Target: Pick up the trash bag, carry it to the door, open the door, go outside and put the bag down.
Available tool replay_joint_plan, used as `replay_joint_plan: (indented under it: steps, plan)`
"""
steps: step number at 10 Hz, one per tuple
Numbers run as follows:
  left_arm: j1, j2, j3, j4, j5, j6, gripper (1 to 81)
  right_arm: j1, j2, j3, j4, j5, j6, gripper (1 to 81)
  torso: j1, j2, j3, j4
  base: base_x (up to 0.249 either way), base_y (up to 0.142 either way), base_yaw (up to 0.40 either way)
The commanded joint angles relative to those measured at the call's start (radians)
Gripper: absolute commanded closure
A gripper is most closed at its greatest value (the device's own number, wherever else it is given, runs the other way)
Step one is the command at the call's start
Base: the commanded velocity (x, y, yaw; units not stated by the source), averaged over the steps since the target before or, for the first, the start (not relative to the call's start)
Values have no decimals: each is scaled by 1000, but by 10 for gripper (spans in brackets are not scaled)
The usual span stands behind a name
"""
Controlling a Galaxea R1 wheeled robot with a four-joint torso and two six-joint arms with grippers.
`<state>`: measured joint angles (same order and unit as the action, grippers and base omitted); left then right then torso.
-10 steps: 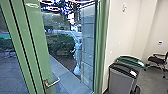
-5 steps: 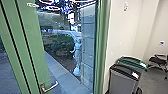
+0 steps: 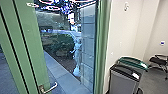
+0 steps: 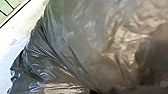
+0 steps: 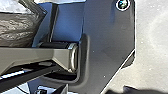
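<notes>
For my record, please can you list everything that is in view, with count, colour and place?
Trash bag: one, dark, left wrist view
Door: one, green, left in head view
Handle: one, silver, low on door
Bins: two, black-lidded and green-lidded, right of door
Chair: one, black, far right
Wall: one, white, behind bins
Bushes: count unclear, dark green, outside
Pale shape: one, bluish, seen through or on glass
Base plate: one, dark, right wrist view
Jointed bar: one, grey, beside plate

Smoky grey-brown trash bag (image 4: pixel 82 42); green door (image 3: pixel 33 37), dark-striped — silver handle (image 3: pixel 51 88) on it; right of the door, a black-lidded grey bin (image 3: pixel 122 81).
</notes>
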<state>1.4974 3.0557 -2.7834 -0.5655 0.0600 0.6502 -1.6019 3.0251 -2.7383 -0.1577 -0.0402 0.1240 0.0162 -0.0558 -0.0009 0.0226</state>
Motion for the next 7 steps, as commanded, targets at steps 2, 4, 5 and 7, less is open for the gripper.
replay_joint_plan:
  steps: [2,4,5,7]
  plan:
    - [-55,0,-4,-5,73,2,811,41,4,-3,-2,-55,-1,10,0,0,0,0,0,0,0]
    - [-55,0,-4,-5,73,0,811,41,4,-3,-2,-55,-1,10,0,0,0,0,0,0,0]
    - [-55,0,-4,-5,73,2,811,41,4,-3,-2,-55,-1,10,0,0,0,0,0,0,0]
    - [-55,-3,-4,-5,73,2,811,41,4,-3,-2,-55,-1,10,0,0,0,0,0,0,0]
